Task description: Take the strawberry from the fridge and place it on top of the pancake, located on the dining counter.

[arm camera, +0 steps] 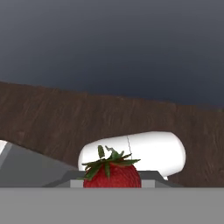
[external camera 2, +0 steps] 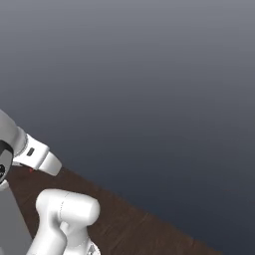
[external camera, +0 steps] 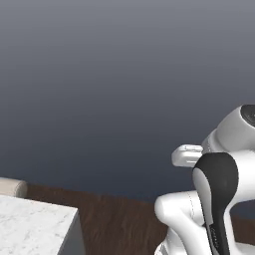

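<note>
Strawberry (arm camera: 112,174): red, with a green leafy cap, seen closest in the hand view at the bottom centre; it is held by the gripper (arm camera: 112,183), whose jaws are closed on it.

Floor (arm camera: 65,122): dark brown wood, seen behind the berry and, in both base views, below a plain dark grey-blue backdrop.

Counter (external camera: 30,224): white marble top with a grey side, seen at the lower left of the left base view, well apart from the arm (external camera: 219,199).
</note>
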Robot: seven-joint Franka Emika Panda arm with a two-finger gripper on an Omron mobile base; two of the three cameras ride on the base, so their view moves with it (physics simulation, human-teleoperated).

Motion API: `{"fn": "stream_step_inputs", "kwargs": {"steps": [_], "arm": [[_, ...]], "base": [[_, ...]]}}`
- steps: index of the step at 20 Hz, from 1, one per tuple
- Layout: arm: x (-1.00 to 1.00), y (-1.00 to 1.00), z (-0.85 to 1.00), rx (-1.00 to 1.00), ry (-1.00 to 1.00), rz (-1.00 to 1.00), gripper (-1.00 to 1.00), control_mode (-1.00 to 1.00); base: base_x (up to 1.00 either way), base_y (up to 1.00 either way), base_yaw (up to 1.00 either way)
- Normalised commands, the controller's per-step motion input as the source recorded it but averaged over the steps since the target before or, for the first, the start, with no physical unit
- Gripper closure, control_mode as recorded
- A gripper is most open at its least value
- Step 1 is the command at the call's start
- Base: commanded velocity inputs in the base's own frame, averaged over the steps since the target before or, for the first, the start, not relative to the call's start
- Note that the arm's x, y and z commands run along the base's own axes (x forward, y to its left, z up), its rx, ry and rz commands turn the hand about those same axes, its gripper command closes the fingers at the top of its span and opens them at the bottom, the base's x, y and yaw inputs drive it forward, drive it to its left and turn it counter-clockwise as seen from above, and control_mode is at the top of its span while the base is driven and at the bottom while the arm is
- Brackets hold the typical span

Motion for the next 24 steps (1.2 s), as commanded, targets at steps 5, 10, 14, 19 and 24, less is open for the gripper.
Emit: {"fn": "stream_step_inputs", "kwargs": {"steps": [5,10,14,19,24], "arm": [[0.0,0.0,0.0,0.0,0.0,0.0,1.0,1.0],[0.0,0.0,0.0,0.0,0.0,0.0,1.0,1.0],[0.0,0.0,0.0,0.0,0.0,0.0,1.0,1.0],[0.0,0.0,0.0,0.0,0.0,0.0,1.0,1.0],[0.0,0.0,0.0,0.0,0.0,0.0,1.0,1.0]], "base": [[0.55,-0.19,0.65],[0.47,-0.28,0.65],[0.5,-0.53,0.62],[0.75,-0.67,0.74],[0.63,-0.7,0.77]]}}
